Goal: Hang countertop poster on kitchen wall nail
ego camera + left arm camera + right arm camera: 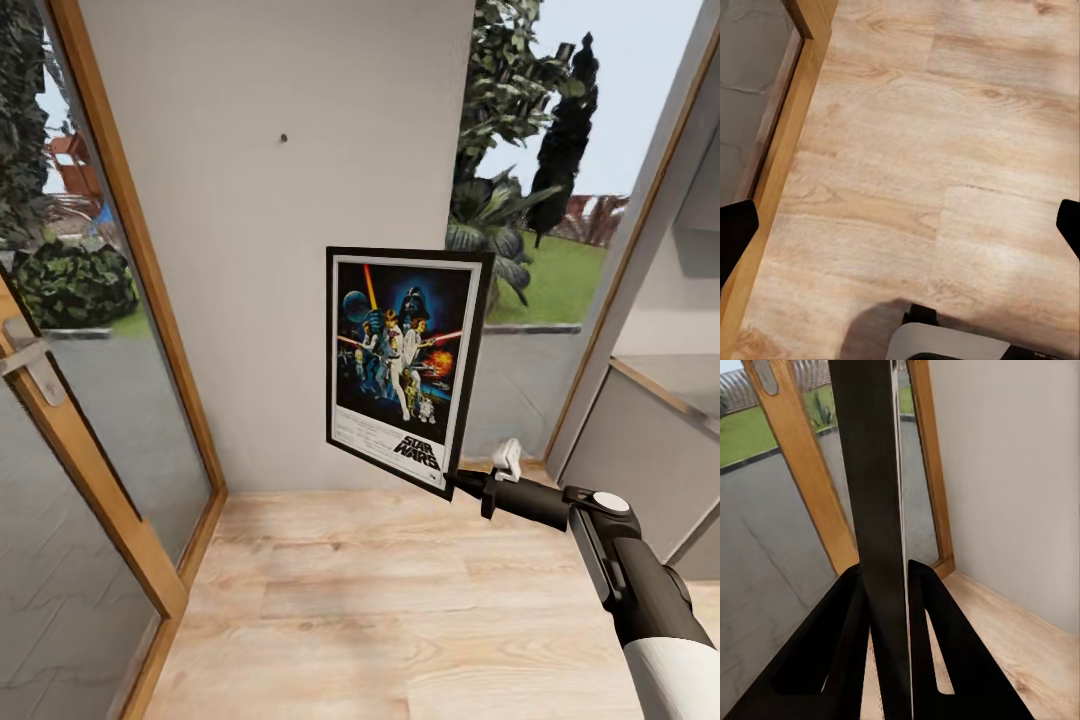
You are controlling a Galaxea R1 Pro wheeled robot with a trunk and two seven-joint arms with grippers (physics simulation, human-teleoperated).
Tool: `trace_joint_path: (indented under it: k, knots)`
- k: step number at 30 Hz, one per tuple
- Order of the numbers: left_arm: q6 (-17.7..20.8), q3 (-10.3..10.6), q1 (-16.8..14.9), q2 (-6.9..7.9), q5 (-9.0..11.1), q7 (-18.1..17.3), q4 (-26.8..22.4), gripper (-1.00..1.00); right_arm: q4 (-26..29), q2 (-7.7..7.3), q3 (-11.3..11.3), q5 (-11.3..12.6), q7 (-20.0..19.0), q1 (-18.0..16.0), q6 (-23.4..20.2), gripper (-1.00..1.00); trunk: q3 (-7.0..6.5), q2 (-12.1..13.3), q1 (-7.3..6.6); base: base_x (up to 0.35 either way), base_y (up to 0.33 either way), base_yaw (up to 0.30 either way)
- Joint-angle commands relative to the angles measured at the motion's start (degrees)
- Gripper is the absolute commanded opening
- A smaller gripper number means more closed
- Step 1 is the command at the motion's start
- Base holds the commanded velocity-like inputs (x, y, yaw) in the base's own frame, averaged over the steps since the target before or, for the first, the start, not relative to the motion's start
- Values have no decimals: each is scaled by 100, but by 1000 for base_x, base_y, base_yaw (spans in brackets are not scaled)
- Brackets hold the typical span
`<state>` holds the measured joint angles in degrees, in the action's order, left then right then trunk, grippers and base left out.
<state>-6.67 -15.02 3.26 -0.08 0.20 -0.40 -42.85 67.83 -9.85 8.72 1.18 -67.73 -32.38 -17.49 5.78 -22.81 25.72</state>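
The right gripper (886, 607) clamps the black-framed Star Wars poster (405, 365) edge-on; the head view adds a tiny dark wall nail (284, 137); the left gripper (900, 225) is spread over wooden floor (945, 135).

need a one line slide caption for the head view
Right gripper holds the framed poster by its lower corner, upright before the grey wall, below and right of the nail.

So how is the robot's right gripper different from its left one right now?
The right gripper is shut on the poster, pinching its frame edge between both fingers; the left gripper holds nothing and its fingers stand wide apart. The right gripper points toward the wood-framed glass door; the left gripper points down at the wooden floor. Both have black fingers.
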Motion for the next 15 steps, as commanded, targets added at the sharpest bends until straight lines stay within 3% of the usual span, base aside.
trace_joint_path:
  k: [1,15]
  knots:
    - [-10,-3,0,-1,3,-4,-5,100,2,1,6,22,-32,-5,-72,-100,11,-11,7,317,76,0]
    - [-10,-9,0,-1,4,-4,-5,100,2,1,7,22,-30,-5,-68,-100,11,-11,7,318,82,0]
